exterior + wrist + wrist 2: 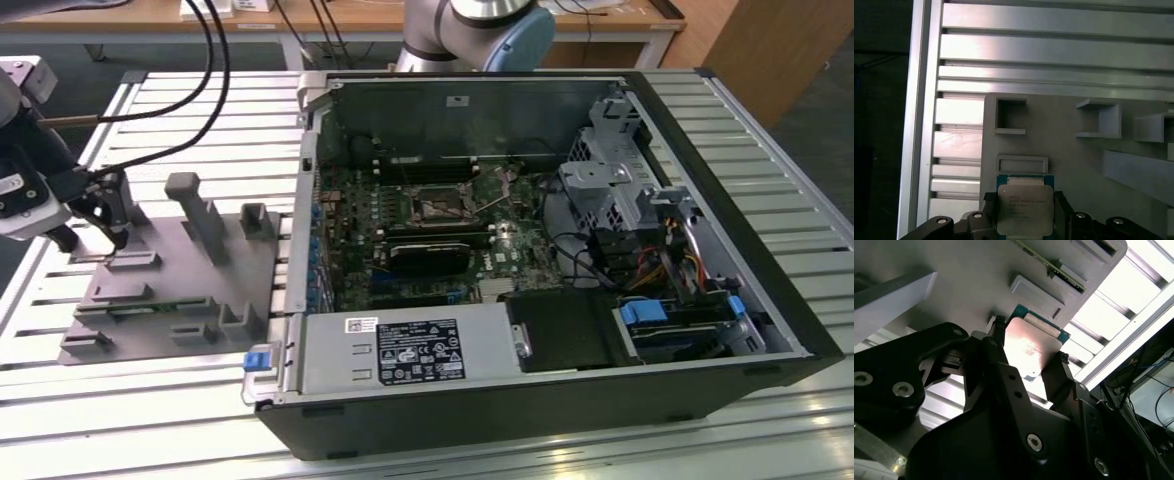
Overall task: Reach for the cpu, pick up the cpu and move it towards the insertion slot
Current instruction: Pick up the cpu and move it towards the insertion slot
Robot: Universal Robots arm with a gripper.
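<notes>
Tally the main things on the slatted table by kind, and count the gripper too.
cpu: 1
insertion slot: 1
grey tray: 1
computer case: 1
gripper: 1
Total: 5

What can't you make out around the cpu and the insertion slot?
The cpu: one edge cut off by the frame, first wrist view.
Whether it rests on the tray or is lifted: the gripper covers its sides, both wrist views.
The insertion slot: too small in the exterior view to judge its lever.
</notes>
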